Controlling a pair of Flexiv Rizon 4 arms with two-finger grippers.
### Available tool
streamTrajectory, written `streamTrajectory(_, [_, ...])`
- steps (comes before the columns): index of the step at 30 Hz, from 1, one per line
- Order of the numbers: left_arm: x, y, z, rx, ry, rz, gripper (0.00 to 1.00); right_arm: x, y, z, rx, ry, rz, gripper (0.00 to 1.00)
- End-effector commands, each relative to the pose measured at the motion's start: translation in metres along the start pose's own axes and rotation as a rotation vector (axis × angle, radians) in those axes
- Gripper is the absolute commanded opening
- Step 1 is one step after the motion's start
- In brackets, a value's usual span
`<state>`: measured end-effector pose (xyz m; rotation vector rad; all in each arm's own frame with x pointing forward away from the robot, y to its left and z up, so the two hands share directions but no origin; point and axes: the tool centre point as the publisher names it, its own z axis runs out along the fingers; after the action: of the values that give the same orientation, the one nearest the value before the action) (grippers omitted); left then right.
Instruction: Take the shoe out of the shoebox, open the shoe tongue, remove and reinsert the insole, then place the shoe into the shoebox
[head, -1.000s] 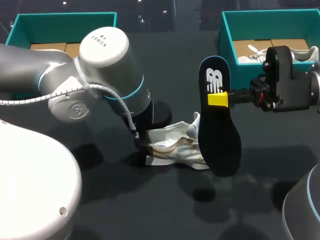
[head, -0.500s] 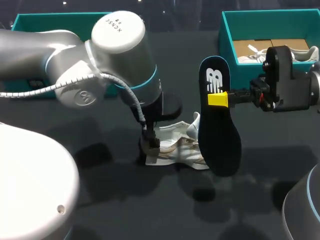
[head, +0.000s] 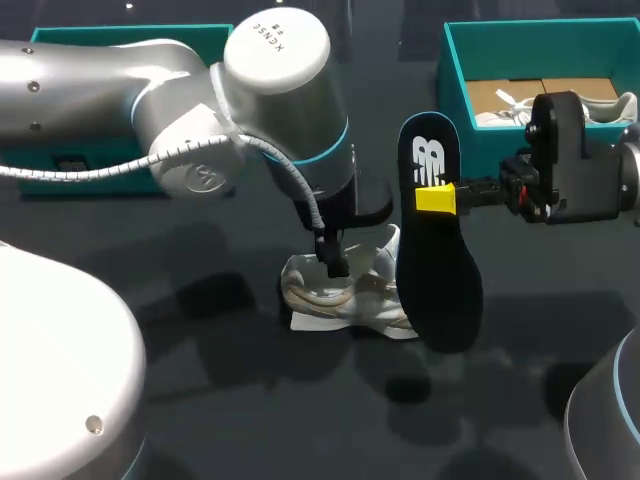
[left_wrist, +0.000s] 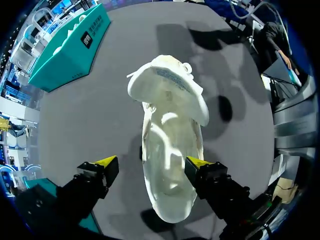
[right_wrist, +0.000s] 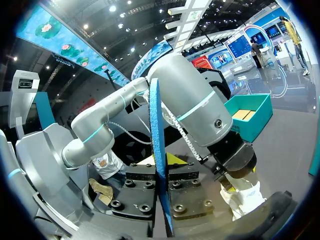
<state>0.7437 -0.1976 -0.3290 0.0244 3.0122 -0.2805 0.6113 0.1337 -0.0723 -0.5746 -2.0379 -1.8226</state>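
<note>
place: exhibition hall | seen: left arm; right arm; dark table; teal shoebox

Here's the count: two teal open-topped cardboard shoeboxes, the left shoebox and the right shoebox. There are two white lace-up shoes, the table shoe out on the dark surface and the boxed shoe inside the right one. Just one black foam insole with a white logo, and two silver-grey robot arms, left arm and right arm, one two-fingered gripper apiece, left gripper and right gripper.
</note>
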Motion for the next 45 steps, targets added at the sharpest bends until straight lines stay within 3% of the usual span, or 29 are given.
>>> streamTrajectory(1, [-0.007,-0.011,0.020,-0.009,0.010,-0.005,0.85,0.001,-0.001,0.001,0.000,-0.003,0.001,0.00])
streamTrajectory(4, [-0.011,-0.012,0.030,-0.013,0.023,-0.008,0.82,0.001,-0.001,0.001,0.000,-0.003,0.001,0.00])
streamTrajectory(7, [-0.010,-0.011,0.038,-0.018,0.030,-0.011,0.69,0.001,-0.001,0.001,0.000,-0.003,0.001,0.00])
streamTrajectory(11, [-0.010,-0.009,0.046,-0.022,0.035,-0.009,0.58,0.001,-0.001,0.001,0.000,-0.003,0.001,0.00])
streamTrajectory(26, [-0.002,-0.012,0.058,-0.043,0.066,0.010,0.40,0.001,-0.001,0.001,0.000,-0.003,0.001,0.00])
streamTrajectory(27, [-0.002,-0.012,0.059,-0.046,0.069,0.010,0.32,0.001,-0.001,0.001,0.000,-0.003,0.001,0.00])
streamTrajectory(29, [-0.002,-0.012,0.060,-0.054,0.074,0.013,0.00,0.001,-0.001,0.001,0.000,-0.003,0.001,0.00])
streamTrajectory(37, [-0.002,-0.010,0.053,-0.050,0.117,0.057,0.00,0.001,-0.001,0.001,0.000,-0.003,0.001,0.00])
streamTrajectory(45, [0.003,-0.009,0.016,0.049,0.244,0.318,0.00,0.001,-0.001,0.001,0.000,-0.003,0.001,0.00])
